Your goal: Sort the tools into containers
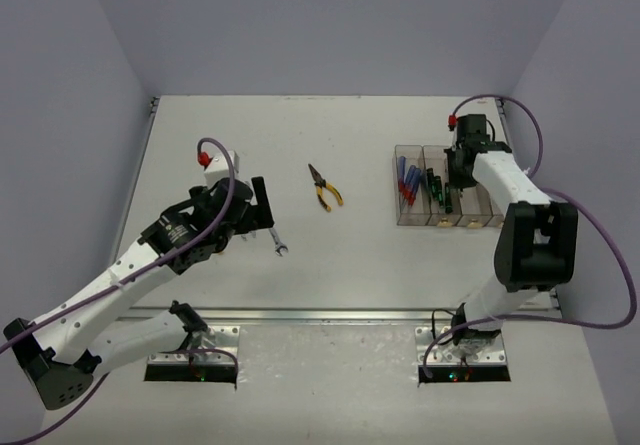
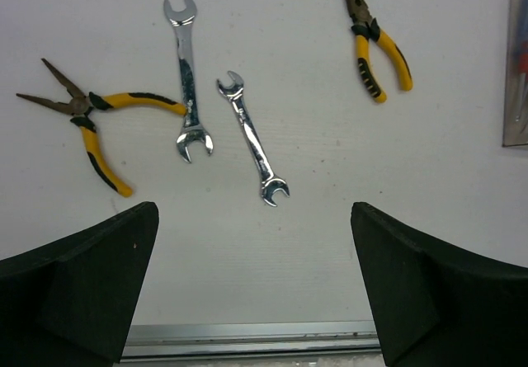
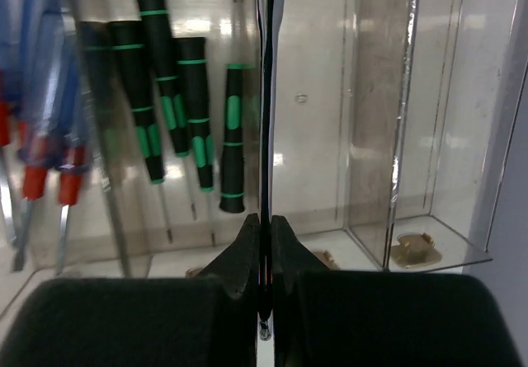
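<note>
The right fingers [image 3: 241,256] are clamped on a silver wrench [image 3: 266,95], held edge-on and lengthwise over the containers [image 3: 404,103], presumably so it slips cleanly into a narrow bin beside the green screwdrivers [image 3: 177,111] (exactly which compartment, I cannot tell). The left fingers [image 2: 82,289] stand wide apart above the worktop [image 2: 330,185], framing two loose wrenches [image 2: 252,140] and two pliers [image 2: 375,45], likely lining up the next pick.
</note>
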You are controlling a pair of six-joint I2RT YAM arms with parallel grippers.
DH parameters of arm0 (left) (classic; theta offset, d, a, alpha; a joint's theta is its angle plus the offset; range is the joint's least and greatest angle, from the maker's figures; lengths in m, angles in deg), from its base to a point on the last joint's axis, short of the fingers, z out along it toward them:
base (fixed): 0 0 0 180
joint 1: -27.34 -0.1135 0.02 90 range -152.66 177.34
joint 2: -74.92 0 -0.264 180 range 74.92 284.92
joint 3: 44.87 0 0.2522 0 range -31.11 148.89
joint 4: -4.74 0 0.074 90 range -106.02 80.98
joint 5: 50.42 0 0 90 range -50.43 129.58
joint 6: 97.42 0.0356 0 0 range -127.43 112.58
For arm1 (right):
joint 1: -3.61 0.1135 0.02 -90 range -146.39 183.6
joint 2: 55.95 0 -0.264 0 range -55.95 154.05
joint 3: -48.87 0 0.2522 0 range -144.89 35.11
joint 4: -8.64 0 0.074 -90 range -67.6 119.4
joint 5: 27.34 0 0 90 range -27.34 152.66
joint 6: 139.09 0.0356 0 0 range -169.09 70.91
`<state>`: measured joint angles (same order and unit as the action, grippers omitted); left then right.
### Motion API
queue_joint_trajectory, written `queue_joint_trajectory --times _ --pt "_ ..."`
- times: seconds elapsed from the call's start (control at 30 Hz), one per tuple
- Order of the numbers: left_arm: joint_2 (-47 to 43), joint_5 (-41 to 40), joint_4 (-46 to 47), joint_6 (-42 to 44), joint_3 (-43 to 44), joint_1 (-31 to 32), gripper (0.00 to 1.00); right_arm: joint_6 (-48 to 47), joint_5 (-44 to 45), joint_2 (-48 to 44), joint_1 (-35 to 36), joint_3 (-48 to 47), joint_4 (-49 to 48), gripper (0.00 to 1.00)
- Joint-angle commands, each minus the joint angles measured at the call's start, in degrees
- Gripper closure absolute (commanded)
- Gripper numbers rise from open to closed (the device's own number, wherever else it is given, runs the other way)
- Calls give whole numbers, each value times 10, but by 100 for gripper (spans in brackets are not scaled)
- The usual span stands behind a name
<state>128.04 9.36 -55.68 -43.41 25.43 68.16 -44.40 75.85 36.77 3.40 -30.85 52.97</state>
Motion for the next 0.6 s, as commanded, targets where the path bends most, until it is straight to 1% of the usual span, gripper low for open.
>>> queue_joint_trajectory --times 0.0,0.2,0.23,0.27,0.33,0.37,0.5,0.53,0.57 --pt "-6 -21 -3 47 -27 -2 0 -36 44 78 -42 -69 27 97" --pt "-4 -10 8 54 -32 -2 0 -39 48 125 -52 -110 42 97" --pt "-6 -10 9 54 -32 -2 0 -38 48 131 -52 -118 46 95" --pt "-7 -11 10 53 -33 -2 0 -36 48 138 -52 -127 54 89" --pt "-9 -11 10 51 -34 -2 0 -31 51 155 -52 -146 75 59" --pt "-9 -13 10 51 -34 -2 0 -27 50 158 -52 -156 85 51" --pt "11 -22 3 42 -30 -2 0 -17 54 142 -52 -164 93 37" --pt "22 -25 2 33 -28 -3 0 -14 57 126 -52 -165 94 27" --pt "38 -23 5 26 -26 -2 0 -10 55 111 -52 -169 97 20"
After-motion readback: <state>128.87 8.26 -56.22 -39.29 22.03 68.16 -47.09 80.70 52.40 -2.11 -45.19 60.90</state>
